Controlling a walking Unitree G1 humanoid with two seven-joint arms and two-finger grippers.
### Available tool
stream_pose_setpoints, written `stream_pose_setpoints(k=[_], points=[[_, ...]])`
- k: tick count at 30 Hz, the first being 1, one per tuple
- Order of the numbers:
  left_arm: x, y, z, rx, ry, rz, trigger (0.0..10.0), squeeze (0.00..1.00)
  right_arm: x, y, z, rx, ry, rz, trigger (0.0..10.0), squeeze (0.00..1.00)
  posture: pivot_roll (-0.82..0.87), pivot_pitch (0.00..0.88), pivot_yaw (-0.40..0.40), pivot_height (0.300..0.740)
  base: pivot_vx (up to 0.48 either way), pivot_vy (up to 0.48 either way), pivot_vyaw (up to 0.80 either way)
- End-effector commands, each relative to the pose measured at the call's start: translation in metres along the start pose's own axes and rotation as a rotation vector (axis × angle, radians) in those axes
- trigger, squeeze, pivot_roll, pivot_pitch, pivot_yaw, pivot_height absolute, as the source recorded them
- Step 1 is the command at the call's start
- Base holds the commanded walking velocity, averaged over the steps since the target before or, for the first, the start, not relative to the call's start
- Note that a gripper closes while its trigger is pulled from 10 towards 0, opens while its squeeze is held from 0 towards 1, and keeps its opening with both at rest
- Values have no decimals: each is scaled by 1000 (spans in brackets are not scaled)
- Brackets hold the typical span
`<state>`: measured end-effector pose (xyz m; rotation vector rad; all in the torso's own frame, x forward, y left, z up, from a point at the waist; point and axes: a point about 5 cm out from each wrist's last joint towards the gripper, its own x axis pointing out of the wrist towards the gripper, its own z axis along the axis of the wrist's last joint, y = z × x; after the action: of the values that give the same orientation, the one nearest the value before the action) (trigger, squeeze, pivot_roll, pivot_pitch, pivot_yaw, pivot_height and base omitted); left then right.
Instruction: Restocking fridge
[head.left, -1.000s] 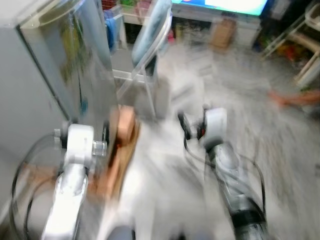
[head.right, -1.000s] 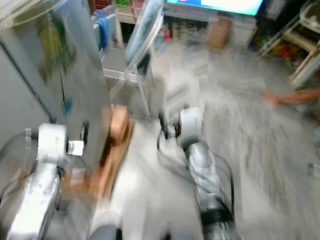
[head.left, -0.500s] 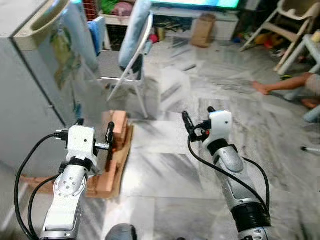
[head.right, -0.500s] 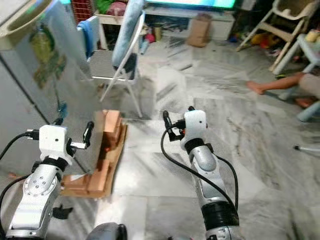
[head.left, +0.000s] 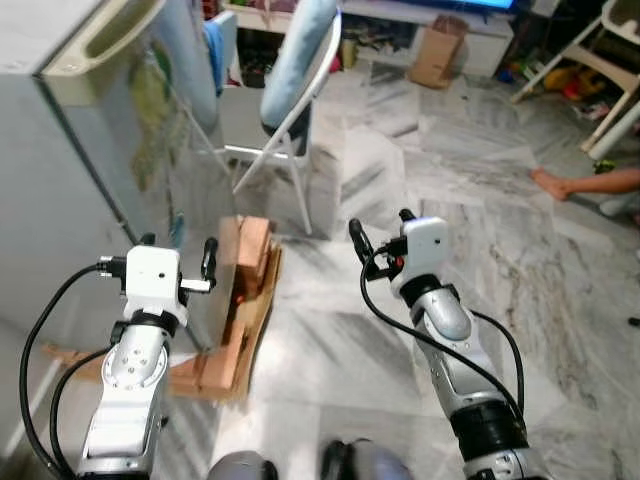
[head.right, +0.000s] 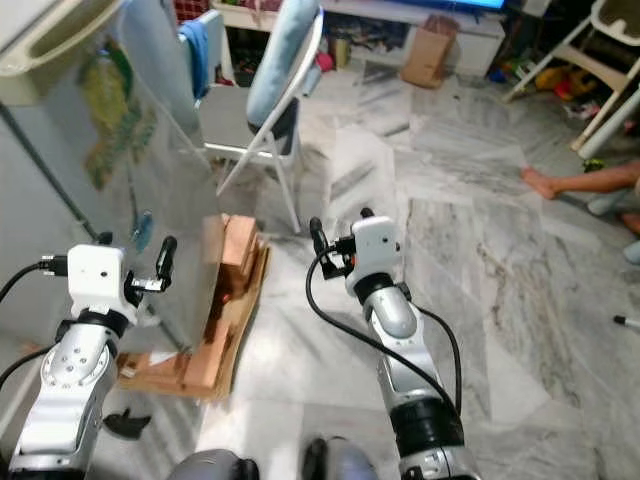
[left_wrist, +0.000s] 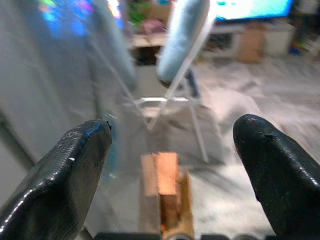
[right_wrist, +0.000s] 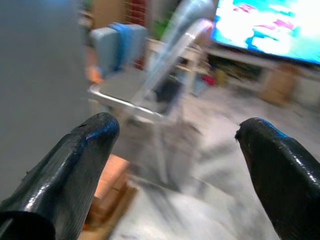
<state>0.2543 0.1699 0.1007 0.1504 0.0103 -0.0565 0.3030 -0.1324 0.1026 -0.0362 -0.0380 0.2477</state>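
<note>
- left eye view: my left gripper (head.left: 178, 268) sits at lower left of the frame, fingers spread wide and holding nothing, just beside the grey fridge (head.left: 80, 180) that fills the upper left.
- left eye view: my right gripper (head.left: 378, 236) sits just right of centre, also wide apart and empty, raised over bare marble floor (head.left: 500, 230).
- change, whole frame: half a second ago the folding chair (head.left: 290, 110) stood further left and the cardboard stack (head.left: 245, 300) lower; both have slid together, so i judge that my head and body turned, not the objects.
- change, sharpness: a second ago the head views were smeared with motion; they are crisp at this moment, which suggests my walk has slowed or paused.
- change, arms: both grippers keep much the same raised, open posture as before, with no item taken up.
- left wrist view: between my two black fingers (left_wrist: 75, 165) i see the cardboard stack ahead and the chair beyond it, with the fridge door along one side.
- right wrist view: the chair and a bright screen (right_wrist: 270, 25) lie ahead; this picture is blurred.
- a person's bare foot and lower leg (head.left: 590, 183) reach in at the right edge, well apart from me.
- meaning for the task: i see the fridge's door front at an angle and hold no goods, so restocking appears barely begun; i judge i must first reposition to the door.
</note>
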Motion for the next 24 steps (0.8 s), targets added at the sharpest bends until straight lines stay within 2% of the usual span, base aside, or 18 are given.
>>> stream_pose_setpoints(k=[1, 12, 14, 15, 16, 18, 20, 21, 24], points=[[-1, 7, 3, 25, -18, 15, 10000, 0, 0, 5, 3, 6, -13, 10, 10000, 0, 163, 75, -48, 740, 0, 0, 0], [2, 14, 6, 51, -15, 83, 10000, 0, -7, 1, -2, -6, 10, -1, 10000, 0, 155, 88, -50, 740, 0, 0, 0], [7, 16, 7, 23, -17, 88, 10000, 0, -10, -1, -2, -6, 14, -2, 10000, 0, 155, 86, -58, 740, 0, 0, 0], [15, 16, 12, 23, -39, 76, 10000, 0, -14, -3, -3, -3, 29, -11, 10000, 0, 160, 86, -66, 740, 0, 0, 0], [15, 16, 12, 23, -39, 76, 10000, 0, -14, -3, -3, -3, 29, -11, 10000, 0, 160, 86, -66, 740, 0, 0, 0], [23, 15, 20, 20, -62, 35, 10000, 0, -22, -1, -3, -7, 33, 6, 10000, 0, 153, 88, -72, 740, 0, 0, 0], [31, 18, 26, 40, -83, 27, 10000, 0, -32, 3, -3, -17, 43, 35, 10000, 0, 137, 86, -69, 740, 0, 0, 0], [38, 24, 28, 82, -90, 57, 10000, 0, -39, 2, -6, -24, 58, 39, 10000, 0, 131, 86, -67, 740, 0, 0, 0], [43, 29, 29, 91, -92, 67, 10000, 0, -40, -3, -4, -20, 60, 17, 10000, 0, 123, 88, -63, 740, 0, 0, 0]])
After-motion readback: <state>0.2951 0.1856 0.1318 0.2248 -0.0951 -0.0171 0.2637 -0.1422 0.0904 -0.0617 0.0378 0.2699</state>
